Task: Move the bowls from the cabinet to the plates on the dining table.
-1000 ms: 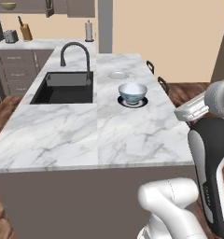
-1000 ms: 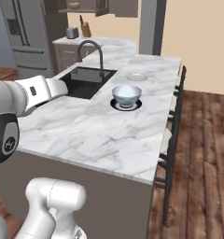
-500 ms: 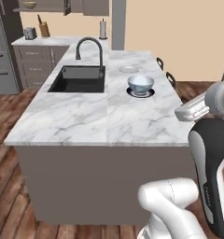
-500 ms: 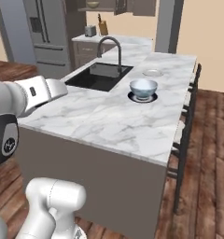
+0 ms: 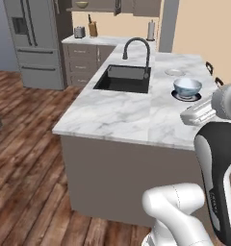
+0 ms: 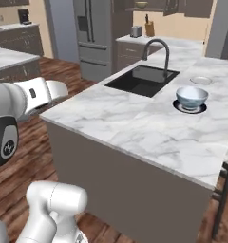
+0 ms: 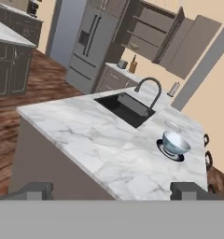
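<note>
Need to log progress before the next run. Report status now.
Gripper open, empty. White-and-blue bowl sits on the black-rimmed plate; pale plate bare. Olive-tan bowl on shelf in the open cabinet. Nothing blocking.

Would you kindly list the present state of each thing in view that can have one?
Patterned bowl: upright on the black-rimmed plate.
Pale plate: bare.
Olive-tan bowl: on the cabinet shelf.
Cabinet: door open.
Gripper: open, holding nothing.
Faucet: no water running.
</note>
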Controlling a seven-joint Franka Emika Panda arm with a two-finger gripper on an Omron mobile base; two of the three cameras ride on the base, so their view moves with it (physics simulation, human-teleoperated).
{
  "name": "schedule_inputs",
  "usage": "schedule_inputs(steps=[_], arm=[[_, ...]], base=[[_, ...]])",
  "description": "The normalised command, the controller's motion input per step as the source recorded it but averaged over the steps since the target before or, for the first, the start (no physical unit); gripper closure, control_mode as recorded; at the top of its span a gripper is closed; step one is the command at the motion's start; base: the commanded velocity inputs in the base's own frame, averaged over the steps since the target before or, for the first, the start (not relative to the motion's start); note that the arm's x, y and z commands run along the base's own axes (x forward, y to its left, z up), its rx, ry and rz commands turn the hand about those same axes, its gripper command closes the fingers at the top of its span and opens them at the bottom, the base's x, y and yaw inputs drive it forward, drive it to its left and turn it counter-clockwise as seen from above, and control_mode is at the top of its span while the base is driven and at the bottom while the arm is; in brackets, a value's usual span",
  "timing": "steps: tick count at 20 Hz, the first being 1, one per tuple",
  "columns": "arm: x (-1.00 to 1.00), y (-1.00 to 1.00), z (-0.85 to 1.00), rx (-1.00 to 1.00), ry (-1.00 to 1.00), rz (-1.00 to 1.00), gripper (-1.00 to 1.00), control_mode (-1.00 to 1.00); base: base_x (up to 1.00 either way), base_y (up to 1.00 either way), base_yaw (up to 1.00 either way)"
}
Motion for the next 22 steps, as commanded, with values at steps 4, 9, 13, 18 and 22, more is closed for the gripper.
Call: schedule_inputs(steps=[4,9,13,18,22], arm=[[0.00,0.00,0.00,0.00,0.00,0.00,-1.00,1.00],[0.00,0.00,0.00,0.00,0.00,0.00,-1.00,1.00],[0.00,0.00,0.00,0.00,0.00,0.00,-1.00,1.00],[0.00,0.00,0.00,0.00,0.00,0.00,-1.00,1.00],[0.00,0.00,0.00,0.00,0.00,0.00,-1.00,1.00]], base=[[0.02,0.42,0.36],[0.16,0.33,0.35],[0.24,0.31,0.34],[0.30,0.30,0.33],[0.33,0.18,0.34]])
